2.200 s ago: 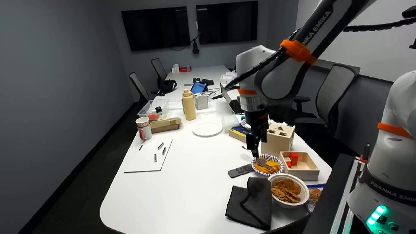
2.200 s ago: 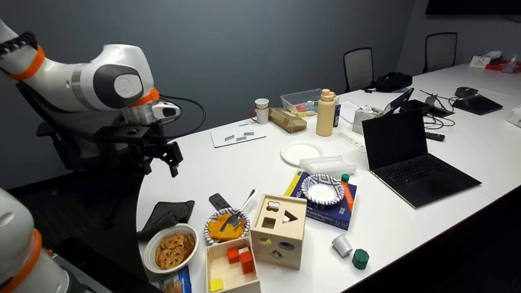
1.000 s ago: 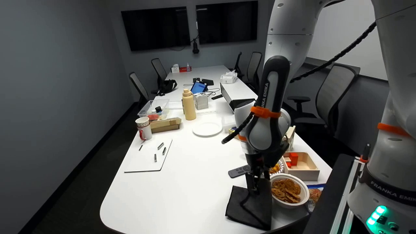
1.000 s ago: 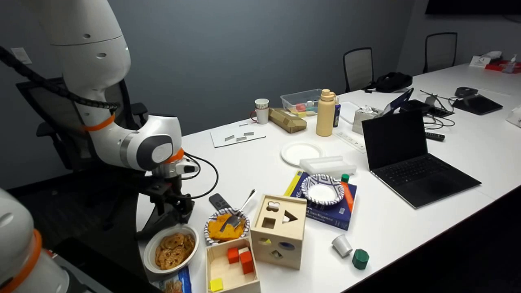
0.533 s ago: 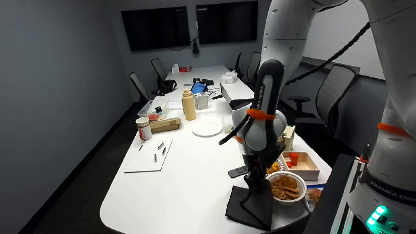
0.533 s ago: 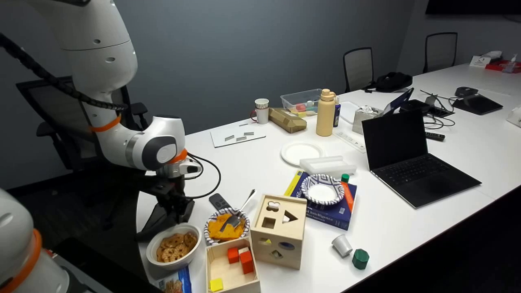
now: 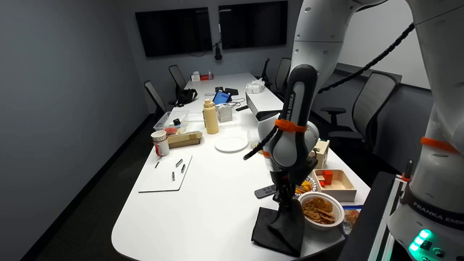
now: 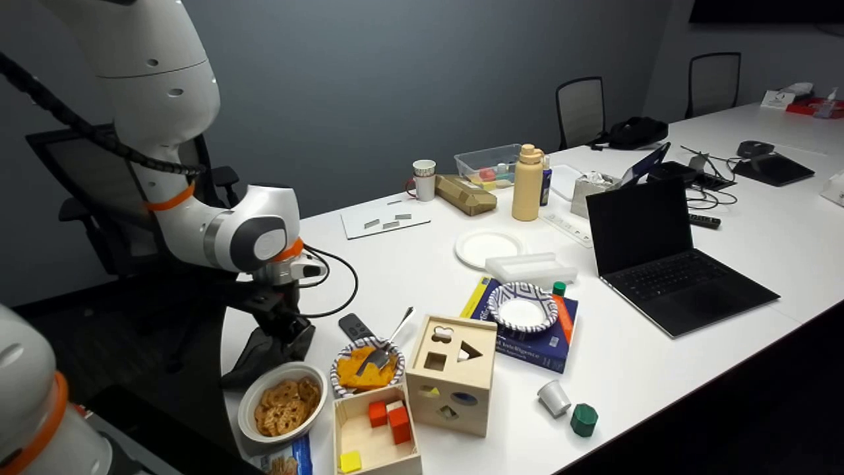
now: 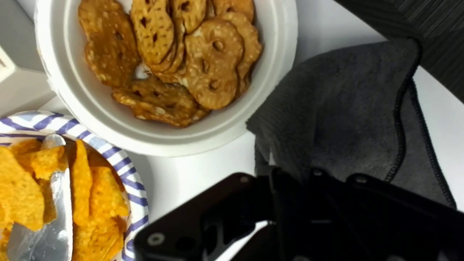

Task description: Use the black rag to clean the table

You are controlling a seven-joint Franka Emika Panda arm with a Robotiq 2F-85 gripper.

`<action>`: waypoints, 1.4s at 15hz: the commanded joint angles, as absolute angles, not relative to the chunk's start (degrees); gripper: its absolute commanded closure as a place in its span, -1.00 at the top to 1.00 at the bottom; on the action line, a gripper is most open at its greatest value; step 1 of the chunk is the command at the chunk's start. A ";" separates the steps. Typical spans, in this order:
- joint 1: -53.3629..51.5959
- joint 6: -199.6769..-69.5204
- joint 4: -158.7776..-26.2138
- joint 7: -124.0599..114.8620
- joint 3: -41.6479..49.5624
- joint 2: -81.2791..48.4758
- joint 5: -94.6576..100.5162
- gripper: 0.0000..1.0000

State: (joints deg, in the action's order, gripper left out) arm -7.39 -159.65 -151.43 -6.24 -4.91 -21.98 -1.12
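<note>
Claw point(image 9: 294, 177): points down at the bench point(image 7: 203, 217) near the corner by the arm's base point(image 7: 426, 185); its jaws are drawn together on a bunched fold of the black rag point(image 7: 279, 233). Dark claw on dark cloth hides the exact gap.
Rag, from the claw: directly beneath it; one fold rises into the claw, the rest lies doubled on the bench and runs toward the end edge, reaching it in the wrist view.
White bowl point(image 9: 170, 143): just beside the rag on the corner side, filled with pretzel crisps point(image 9: 221, 67); cloth and rim meet in the wrist view, though I cannot tell whether they touch.
Patterned bowl point(image 9: 135, 192): near the white bowl, farther from the end edge, holding orange chips point(image 9: 18, 188) and a metal utensil point(image 9: 61, 221).
Remote point(image 8: 355, 326): just beside the patterned bowl, on the side away from the arm-side long edge.
Packet point(image 8: 297, 455): blue-edged, next to the white bowl, toward the arm-side long edge.
Tray point(image 8: 361, 432): wooden, by the arm-side long edge beside the patterned bowl, with red and yellow blocks point(image 8: 399, 424) inside.
Wooden cube point(image 8: 452, 377): with cut-out shapes, next to the tray, farther along the same edge.
White panel point(image 7: 159, 180): flat by the opposite long edge, well apart from the claw, bearing small grey bars point(image 7: 173, 176).
Mug point(image 7: 162, 145): upright past the panel's far end, at that same opposite edge.
</note>
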 commanded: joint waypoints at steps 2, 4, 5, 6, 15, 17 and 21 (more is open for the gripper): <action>-11.78 -157.57 -154.26 -10.68 -2.51 -12.37 2.62 -0.98; -15.79 -157.72 -154.60 -17.89 1.37 -8.26 8.73 -0.98; -17.88 -157.54 -154.39 -23.43 3.98 -6.50 13.77 -0.98; -20.66 -157.38 -153.60 -27.26 7.65 -5.06 17.36 -0.98; -16.07 -148.44 -138.50 -52.02 9.40 -7.97 43.64 -0.98; -13.84 -146.95 -135.01 -51.24 7.96 -11.18 43.32 -0.98; -9.03 -150.22 -127.99 -45.13 6.68 -20.62 40.20 -0.98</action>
State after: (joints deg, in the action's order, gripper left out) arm -12.68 -148.13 -134.30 -48.94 8.30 -12.86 41.43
